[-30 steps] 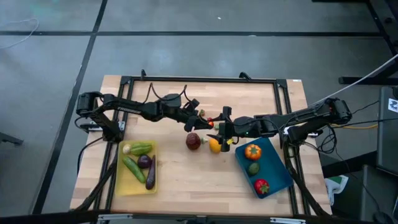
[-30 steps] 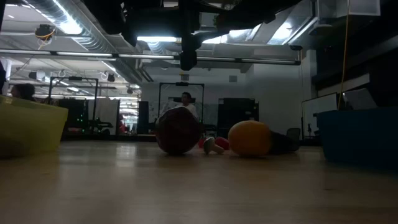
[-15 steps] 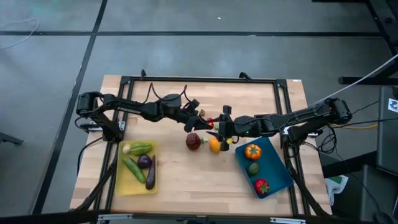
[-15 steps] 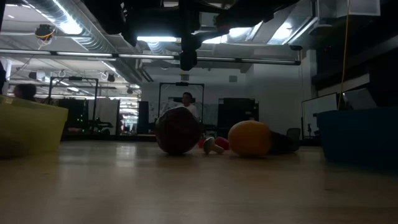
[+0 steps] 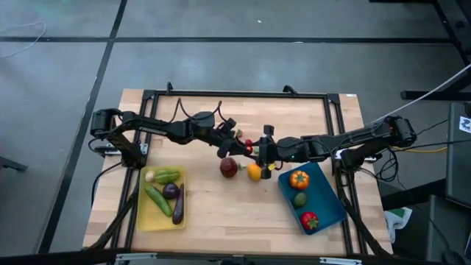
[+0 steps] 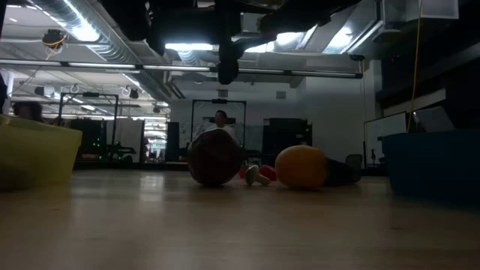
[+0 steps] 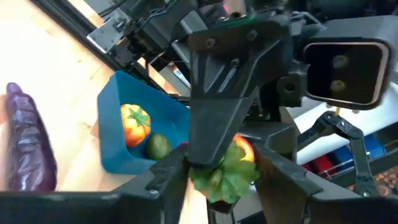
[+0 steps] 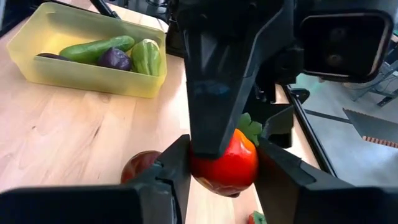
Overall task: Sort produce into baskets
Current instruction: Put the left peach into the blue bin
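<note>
Left to right, you see: yellow tray (image 5: 141,215) holding cucumber (image 5: 157,199) and eggplants; left gripper (image 5: 240,142) and right gripper (image 5: 262,152) meeting above mid-table, both clamped on one red pepper (image 8: 225,164). Below them lie the dark red apple (image 5: 229,167) and orange (image 5: 254,172); blue tray (image 5: 330,203) at right.

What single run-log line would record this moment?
phase: handover | left gripper: shut on red pepper | right gripper: shut on same pepper | unsorted: apple, orange
</note>
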{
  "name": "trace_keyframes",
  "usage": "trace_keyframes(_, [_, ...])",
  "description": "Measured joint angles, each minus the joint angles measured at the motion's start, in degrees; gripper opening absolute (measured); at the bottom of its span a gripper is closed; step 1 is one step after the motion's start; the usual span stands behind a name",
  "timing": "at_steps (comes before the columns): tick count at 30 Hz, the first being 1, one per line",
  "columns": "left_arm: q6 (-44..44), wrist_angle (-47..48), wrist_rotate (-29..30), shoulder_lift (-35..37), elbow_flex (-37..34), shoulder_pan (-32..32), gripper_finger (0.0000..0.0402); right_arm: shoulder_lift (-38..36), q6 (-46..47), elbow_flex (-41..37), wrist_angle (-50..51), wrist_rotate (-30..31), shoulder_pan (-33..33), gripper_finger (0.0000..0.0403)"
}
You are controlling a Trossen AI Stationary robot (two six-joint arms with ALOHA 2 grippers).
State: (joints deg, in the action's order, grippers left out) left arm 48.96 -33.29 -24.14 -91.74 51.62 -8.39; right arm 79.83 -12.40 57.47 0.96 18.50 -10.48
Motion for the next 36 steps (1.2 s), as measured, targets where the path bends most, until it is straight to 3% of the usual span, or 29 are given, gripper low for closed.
trace_keyframes(11, [-3.1, 3.0, 0.5, 0.0, 0.1, 1.3, 0.0243, -0.8, 0.1, 0.0, 4.6, -2.9, -0.1, 0.0144])
trace_keyframes(21, [-13.1, 10.1, 0.9, 0.0, 0.1, 1.2, 0.0245, -4.5, 9.4, 0.0, 24.6, -6.3, -3.7, 0.0145])
trace_keyframes(29, [-14.1, 10.7, 2.4, 0.0, 0.1, 1.2, 0.0246, -4.7, 22.6, 0.0, 44.4, -18.0, -8.4, 0.0145])
trace_keyframes(36, [-14.6, 10.8, 2.5, 0.0, 0.1, 1.2, 0.0246, -4.7, 27.4, 0.0, 55.6, -19.6, -11.5, 0.0145])
